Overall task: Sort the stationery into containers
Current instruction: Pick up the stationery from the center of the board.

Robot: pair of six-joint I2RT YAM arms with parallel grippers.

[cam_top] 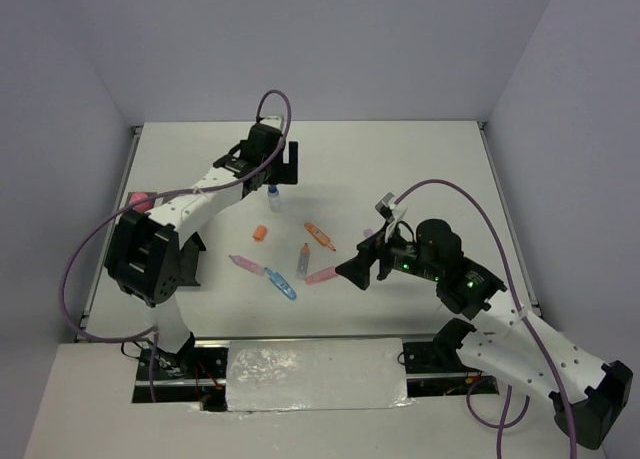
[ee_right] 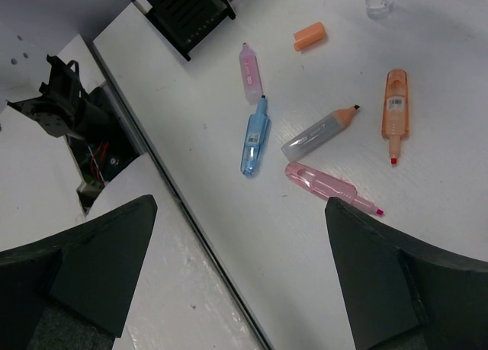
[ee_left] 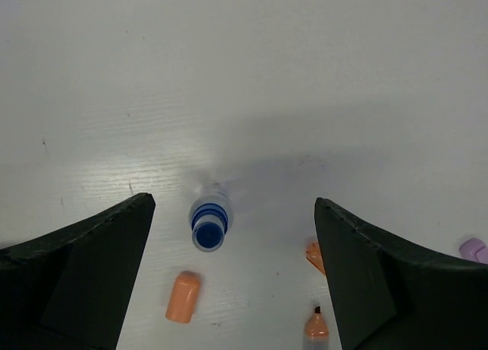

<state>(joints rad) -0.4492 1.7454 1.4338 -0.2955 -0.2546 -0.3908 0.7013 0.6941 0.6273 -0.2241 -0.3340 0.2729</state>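
Observation:
A clear blue-capped bottle [cam_top: 274,197] stands upright on the white table. My left gripper [cam_top: 271,174] hangs open above it. In the left wrist view the bottle [ee_left: 209,226] sits between the fingers, nearer the left one, untouched by my left gripper [ee_left: 232,213]. Lying loose are an orange cap [cam_top: 260,233], an orange highlighter [cam_top: 320,236], a grey pen [cam_top: 303,261], a pink highlighter [cam_top: 320,275], a pink pen [cam_top: 245,264] and a blue pen [cam_top: 281,283]. My right gripper [cam_top: 360,269] is open and empty beside the pink highlighter [ee_right: 328,186]. A black slatted container [ee_right: 191,14] stands by the left arm's base.
A small purple item [cam_top: 368,233] lies near the right gripper and a pink item [cam_top: 138,199] at the table's left edge. A metal rail [ee_right: 191,213] marks the table's near edge under my right gripper [ee_right: 240,209]. The white-walled compartments are out of view.

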